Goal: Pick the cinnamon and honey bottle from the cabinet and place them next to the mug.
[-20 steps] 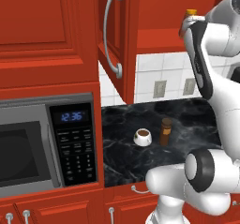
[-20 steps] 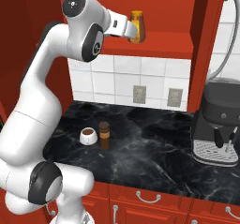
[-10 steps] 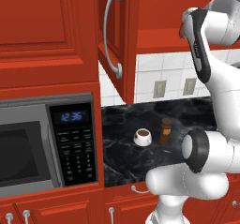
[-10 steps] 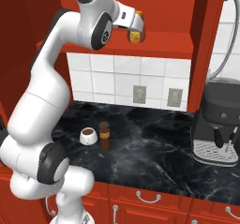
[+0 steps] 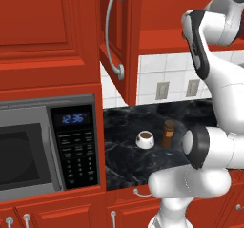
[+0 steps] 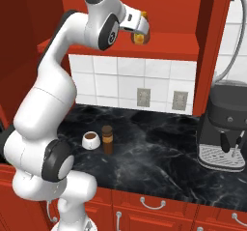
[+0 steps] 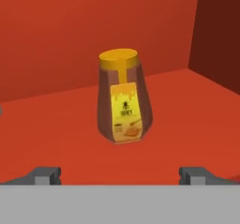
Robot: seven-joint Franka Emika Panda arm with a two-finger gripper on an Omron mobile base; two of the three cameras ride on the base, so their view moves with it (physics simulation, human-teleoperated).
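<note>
Inside the red cabinet (image 6: pixel 169 17), the honey bottle (image 7: pixel 123 98) stands upright on the shelf, ahead of the gripper (image 7: pixel 121 175), whose jaws are spread wide and empty, evidently lined up for a grasp. Below the cabinet, the cinnamon (image 6: pixel 107 139) already stands just beside the mug (image 6: pixel 90 140) on the counter (image 6: pixel 159 162), so only the honey bottle remains.

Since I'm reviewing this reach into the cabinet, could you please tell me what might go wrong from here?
1. The honey bottle stands upright ahead of the open pincer, not yet between its fingertips; an off-centre approach could tip it or push it deeper on the cabinet shelf.
2. The bottle tapers, so a high grip may slip.
3. The cinnamon stands close to the mug; setting the honey down there could knock either.
</note>
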